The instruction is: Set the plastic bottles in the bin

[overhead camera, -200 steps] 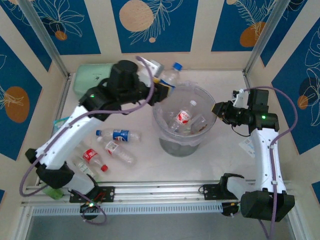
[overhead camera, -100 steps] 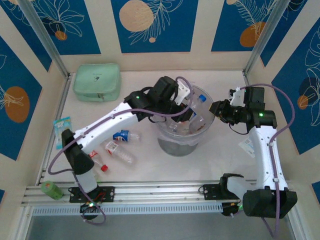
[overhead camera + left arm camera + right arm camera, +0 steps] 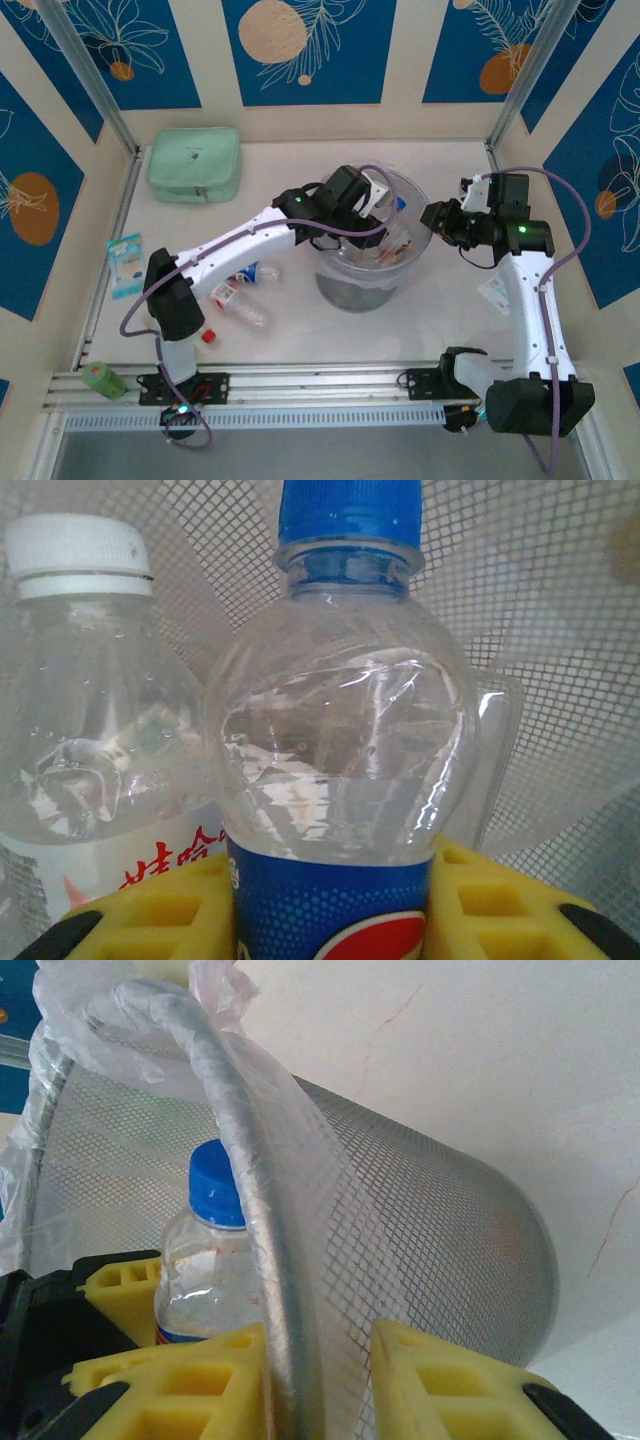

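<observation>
My left gripper [image 3: 385, 215] reaches down inside the bin [image 3: 350, 285], shut on a clear bottle with a blue cap and blue label [image 3: 340, 740]. Its yellow pads [image 3: 150, 915] press both sides of the label. A white-capped bottle with red lettering [image 3: 90, 750] lies just left of it in the bin. My right gripper [image 3: 432, 217] is shut on the bin's bag-wrapped rim [image 3: 250, 1170], one finger inside and one outside. Through the bin's open mouth the right wrist view shows the held bottle [image 3: 205, 1270]. A blue-label bottle [image 3: 255, 272] and a red-label bottle [image 3: 240, 308] lie on the table left of the bin.
A mint-green pouch [image 3: 193, 164] sits at the back left. A light-blue packet [image 3: 126, 262] lies by the left wall and a green cylinder [image 3: 103, 378] at the near left corner. A small white tag [image 3: 495, 290] lies under the right arm.
My left arm swung from the bin's back-left rim over it and lowered the blue-capped bottle inside. The right gripper stayed clamped on the rim.
</observation>
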Motion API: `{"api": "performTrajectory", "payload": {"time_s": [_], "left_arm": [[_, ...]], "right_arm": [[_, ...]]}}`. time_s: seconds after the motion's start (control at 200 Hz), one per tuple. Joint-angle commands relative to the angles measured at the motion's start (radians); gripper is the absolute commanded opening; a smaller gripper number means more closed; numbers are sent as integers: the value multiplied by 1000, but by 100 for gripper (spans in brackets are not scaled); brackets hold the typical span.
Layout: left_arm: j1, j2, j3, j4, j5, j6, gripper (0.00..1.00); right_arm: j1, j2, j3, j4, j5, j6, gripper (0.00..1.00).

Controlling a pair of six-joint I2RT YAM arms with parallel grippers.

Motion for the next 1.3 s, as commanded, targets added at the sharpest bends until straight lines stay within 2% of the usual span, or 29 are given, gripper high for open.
{"api": "performTrajectory", "payload": {"time_s": [0.0,0.205,0.275,0.36,0.495,0.66,0.835,0.941,1.061,1.136,1.296], "left_arm": [[-7,124,-75,-50,11,-4,0],[-7,90,-85,-8,49,-8,0],[-7,68,-85,7,67,-6,14],[-7,46,-66,5,76,3,24],[-7,24,-14,-37,50,31,46],[-8,-11,-18,-31,46,42,65],[-9,-41,7,-39,61,62,77],[-8,-58,12,-44,75,73,85],[-8,-95,5,-19,110,81,95],[-8,-116,22,-24,117,95,100],[-8,-151,79,-61,97,131,100]], "right_arm": [[13,-1,-7,-15,-44,0,31],[13,-6,7,-13,-49,3,44],[13,-10,5,-13,-47,3,47],[12,-14,5,-13,-45,3,50],[12,-16,6,-5,-46,7,55],[12,-36,-15,15,-47,21,68],[7,-59,-15,14,-25,29,89],[7,-65,-20,19,-21,34,96],[8,-69,-14,14,-18,40,100],[8,-80,-6,12,-6,35,99],[15,-117,-22,43,18,24,99]]}}
